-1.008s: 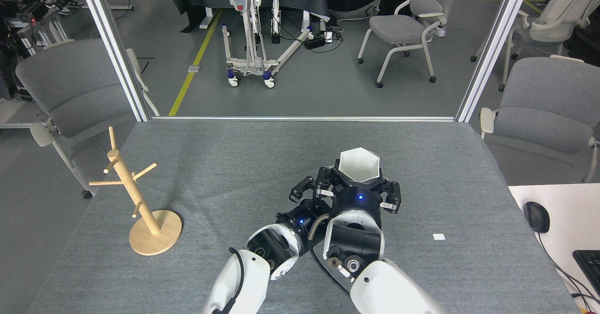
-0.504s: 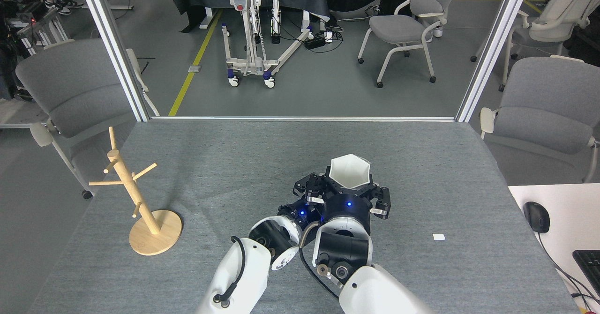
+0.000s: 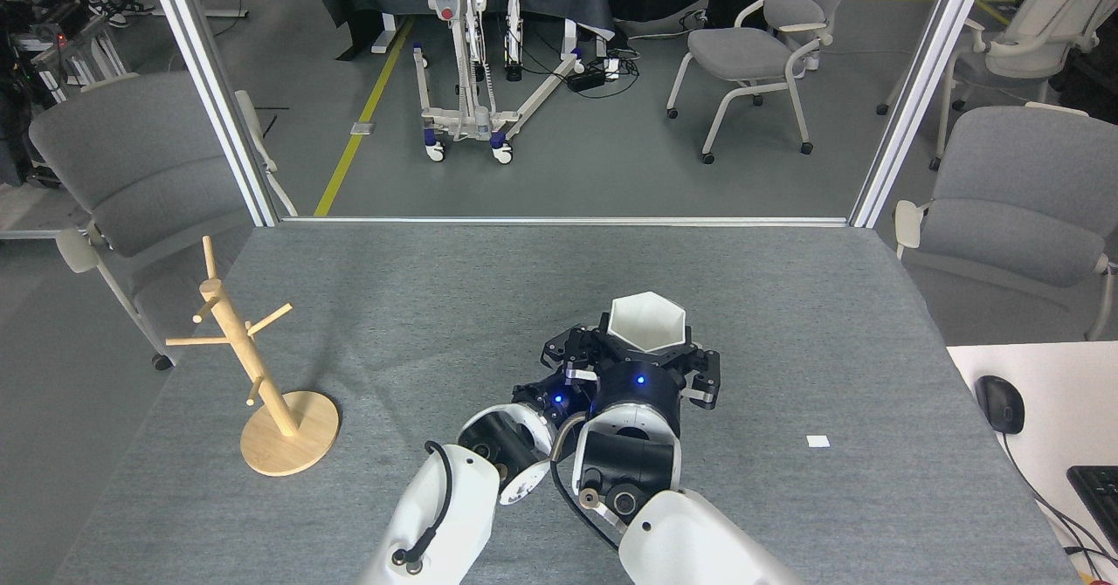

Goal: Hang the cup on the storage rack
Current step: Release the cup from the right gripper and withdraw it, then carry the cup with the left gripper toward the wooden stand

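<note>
The cup, white and six-sided at the rim, shows mouth-up near the middle of the grey table, at the far end of the right gripper. Black fingers flank its base on both sides, though whether they clamp it I cannot tell. Just left, the left gripper crowds in, too dark to read as open or closed. Well apart, near the table's left edge, the storage rack stands upright, pegs bare.
</note>
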Robot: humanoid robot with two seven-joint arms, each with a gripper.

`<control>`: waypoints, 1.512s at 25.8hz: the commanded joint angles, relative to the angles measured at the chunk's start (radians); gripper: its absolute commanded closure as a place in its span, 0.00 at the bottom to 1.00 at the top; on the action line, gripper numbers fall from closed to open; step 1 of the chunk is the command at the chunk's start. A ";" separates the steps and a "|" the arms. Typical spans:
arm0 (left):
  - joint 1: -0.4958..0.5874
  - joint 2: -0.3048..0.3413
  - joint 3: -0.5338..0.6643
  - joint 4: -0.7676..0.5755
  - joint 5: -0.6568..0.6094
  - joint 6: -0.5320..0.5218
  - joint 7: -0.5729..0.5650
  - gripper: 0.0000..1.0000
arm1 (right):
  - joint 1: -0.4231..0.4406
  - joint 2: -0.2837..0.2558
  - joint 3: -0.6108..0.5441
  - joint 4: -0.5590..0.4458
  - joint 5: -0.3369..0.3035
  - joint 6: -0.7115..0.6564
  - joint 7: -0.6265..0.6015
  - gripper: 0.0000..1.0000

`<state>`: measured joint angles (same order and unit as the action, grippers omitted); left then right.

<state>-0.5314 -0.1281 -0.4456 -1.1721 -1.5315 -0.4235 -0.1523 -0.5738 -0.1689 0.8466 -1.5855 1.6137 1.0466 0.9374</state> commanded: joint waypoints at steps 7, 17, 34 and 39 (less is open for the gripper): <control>0.007 0.010 0.001 0.006 -0.001 -0.061 0.008 1.00 | 0.008 0.040 -0.044 0.015 -0.012 0.001 -0.266 0.01; 0.033 0.019 0.001 0.009 -0.001 -0.061 0.019 1.00 | 0.014 0.066 -0.058 0.013 -0.018 0.001 -0.442 0.01; 0.567 0.349 0.116 -0.281 -0.087 0.373 0.218 1.00 | 0.164 -0.073 -1.011 0.194 -0.247 -1.134 -0.950 0.00; 0.639 0.357 0.424 -0.282 -0.087 0.405 0.234 1.00 | 0.267 -0.101 -1.015 0.219 -0.248 -1.172 -0.959 0.00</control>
<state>0.0639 0.2183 -0.1917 -1.4500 -1.6180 -0.0379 0.0686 -0.3675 -0.2534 -0.1553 -1.3784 1.3674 -0.0860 -0.0104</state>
